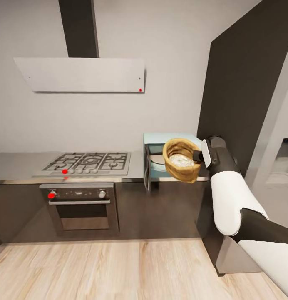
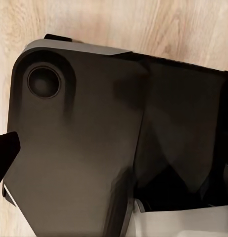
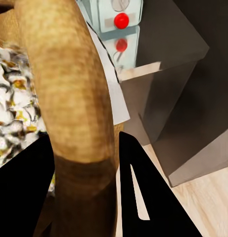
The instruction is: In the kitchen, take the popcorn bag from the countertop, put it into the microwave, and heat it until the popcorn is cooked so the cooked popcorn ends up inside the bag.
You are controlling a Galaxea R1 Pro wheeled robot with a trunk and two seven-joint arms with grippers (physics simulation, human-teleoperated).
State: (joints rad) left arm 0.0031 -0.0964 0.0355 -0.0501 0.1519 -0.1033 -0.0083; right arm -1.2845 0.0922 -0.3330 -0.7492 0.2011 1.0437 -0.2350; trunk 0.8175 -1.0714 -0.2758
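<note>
Bag (image 1: 182,165), soft burlap and probably light, hangs tilted before the open microwave (image 1: 154,143), popcorn (image 1: 181,160) heaped inside. Right gripper (image 1: 199,156) pinches its rolled rim, the firmest hold; left gripper's state can't be told.

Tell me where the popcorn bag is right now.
In the head view, the popcorn bag hangs in the right gripper, held by its rim just in front of the open microwave, right of the hob.

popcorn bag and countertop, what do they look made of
The popcorn bag: seemingly coarse woven cloth like burlap, matte tan, with a fine weave grain on its thick rolled rim in the right wrist view. The countertop: apparently brushed steel or similar metal, smooth grey with a soft sheen and thin edge.
</note>
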